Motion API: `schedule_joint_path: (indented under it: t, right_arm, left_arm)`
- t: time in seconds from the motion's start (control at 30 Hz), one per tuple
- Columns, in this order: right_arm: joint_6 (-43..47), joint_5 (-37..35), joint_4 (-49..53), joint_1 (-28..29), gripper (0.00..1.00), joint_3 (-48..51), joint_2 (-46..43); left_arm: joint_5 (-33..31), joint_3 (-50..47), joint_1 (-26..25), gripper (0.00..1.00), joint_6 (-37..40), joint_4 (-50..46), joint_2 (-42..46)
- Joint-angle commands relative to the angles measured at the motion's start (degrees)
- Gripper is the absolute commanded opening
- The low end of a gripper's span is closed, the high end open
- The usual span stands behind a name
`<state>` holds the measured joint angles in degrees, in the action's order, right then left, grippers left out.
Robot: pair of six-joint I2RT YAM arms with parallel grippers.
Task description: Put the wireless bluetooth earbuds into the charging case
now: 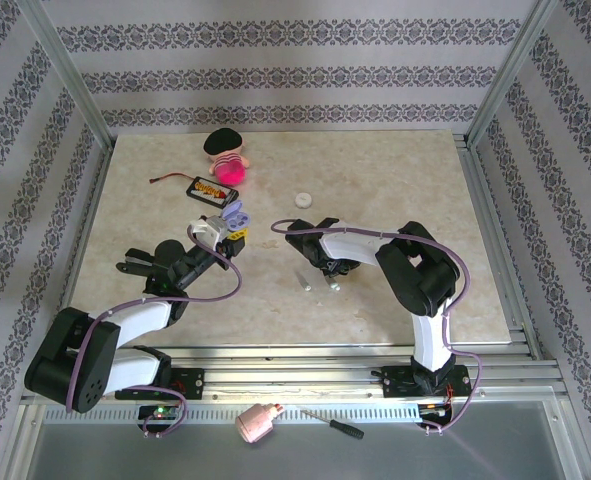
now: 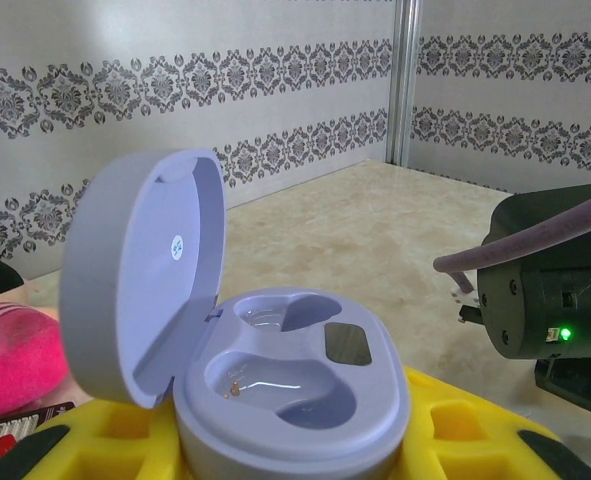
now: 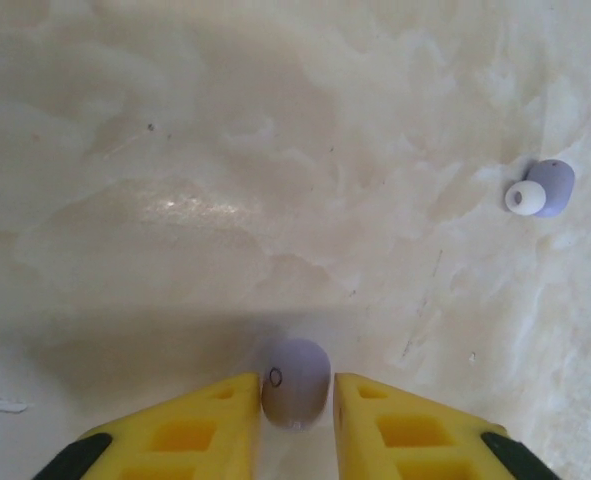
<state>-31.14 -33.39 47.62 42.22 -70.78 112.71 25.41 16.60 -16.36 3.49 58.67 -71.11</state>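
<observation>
Lilac earbud [image 3: 296, 382] between right tool's fingers, not yet gripped, jaws barely apart.

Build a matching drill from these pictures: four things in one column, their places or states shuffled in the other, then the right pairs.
Things
1. charging case
2. white-tipped earbud
3. plain lilac earbud
4. screwdriver

Places or states
A. between the fingers of the right pincer
B. on the metal ledge at the near edge
C. lid open, held in the left pincer
D. loose on the table, ungripped

Pairs: 1-C, 2-D, 3-A, 4-B
</observation>
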Motion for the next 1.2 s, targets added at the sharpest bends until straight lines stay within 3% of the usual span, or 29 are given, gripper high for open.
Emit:
schedule_joint_path:
  t: [0.0, 0.17, 0.57, 0.73, 1.17]
  right_arm:
    - [0.98, -2.36, 1.55, -0.43, 0.27, -1.11, 1.20]
    - [1.91, -1.99, 1.16, -0.96, 0.24, -1.36, 1.79]
    - [3.48, -4.49, 2.83, -0.98, 0.25, -2.60, 3.57]
    - [4.41, -5.77, 3.07, -0.69, 0.30, -3.30, 3.18]
    - [6.00, -7.32, 3.75, -0.27, 0.27, -4.81, 5.22]
  left_arm:
    - [0.84, -0.49, 0.79, 0.21, 0.03, 1.42, -0.34]
    - [1.05, -0.47, 0.80, 0.21, -0.14, 1.61, -0.41]
    - [1.22, -0.45, 0.83, 0.22, -0.55, 2.41, -1.29]
    - [1.29, -0.44, 0.80, 0.22, -0.59, 2.50, -1.34]
    - [1.49, -0.62, 0.85, 0.22, -0.65, 2.49, -1.14]
